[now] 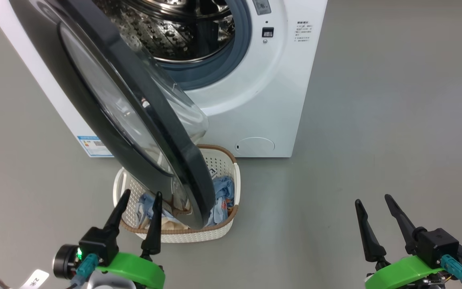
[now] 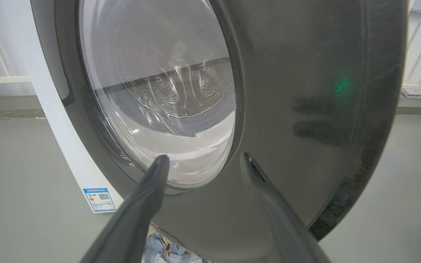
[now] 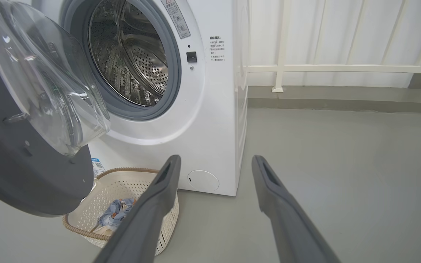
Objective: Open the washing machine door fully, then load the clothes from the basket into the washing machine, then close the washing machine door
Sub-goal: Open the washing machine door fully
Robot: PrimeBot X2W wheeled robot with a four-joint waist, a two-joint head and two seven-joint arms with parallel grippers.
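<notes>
The white washing machine [image 1: 255,100] stands ahead with its steel drum [image 1: 175,32] exposed. Its glossy black washing machine door [image 1: 106,108] hangs partly open, swung out over the basket [image 1: 219,160]. Light blue clothes [image 1: 223,196] lie in the cream basket, half hidden by the door's edge. My left gripper [image 1: 140,198] is open and empty, close in front of the door's outer face [image 2: 305,109] in the left wrist view. Far to the right, my right gripper [image 1: 373,202] is open over bare floor. The right wrist view shows the door's inner face [image 3: 20,153], the basket [image 3: 122,182] and the clothes [image 3: 117,213].
Grey floor [image 1: 375,120] spreads to the right of the washing machine. A white railing [image 3: 342,68] and wall run behind it. A blue label sticker [image 1: 92,145] sits low on the machine's front, and a round flap [image 1: 255,145] lies near its right corner.
</notes>
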